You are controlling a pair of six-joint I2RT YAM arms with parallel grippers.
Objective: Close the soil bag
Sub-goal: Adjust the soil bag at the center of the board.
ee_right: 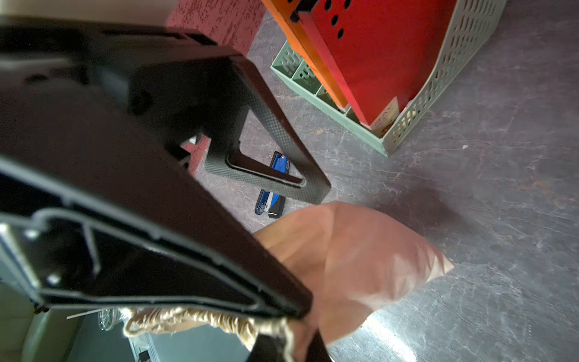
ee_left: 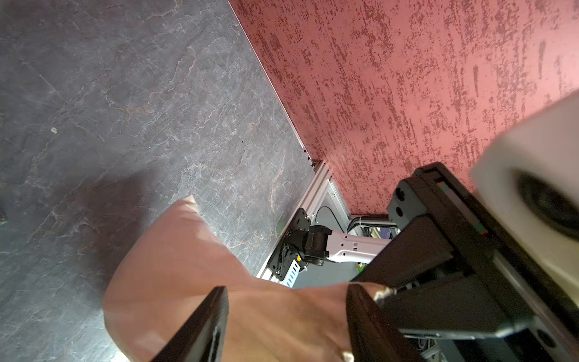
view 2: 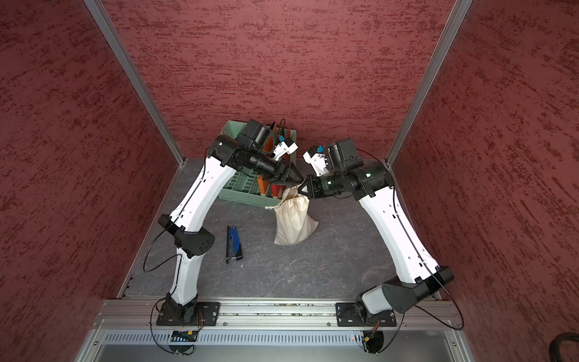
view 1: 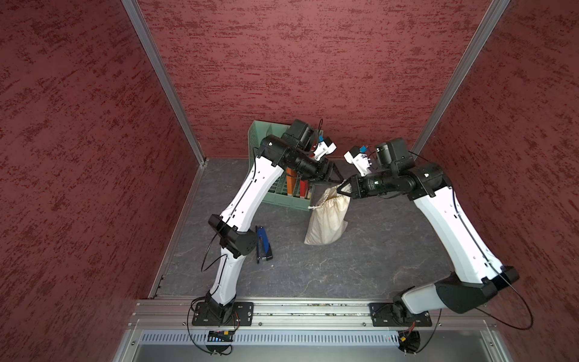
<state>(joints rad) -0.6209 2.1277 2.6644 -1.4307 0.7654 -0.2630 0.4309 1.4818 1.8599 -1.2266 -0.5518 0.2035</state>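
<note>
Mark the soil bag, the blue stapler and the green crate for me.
soil bag [view 1: 327, 221]: in a top view, on the bulging cloth body below the neck.
blue stapler [view 1: 264, 239]: in a top view, on its blue top.
green crate [view 1: 285, 204]: in a top view, on its near perforated wall.

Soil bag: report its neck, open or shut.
Open: the soil bag gapes at the mouth in both top views, right gripper pinching its ruffle.
</note>
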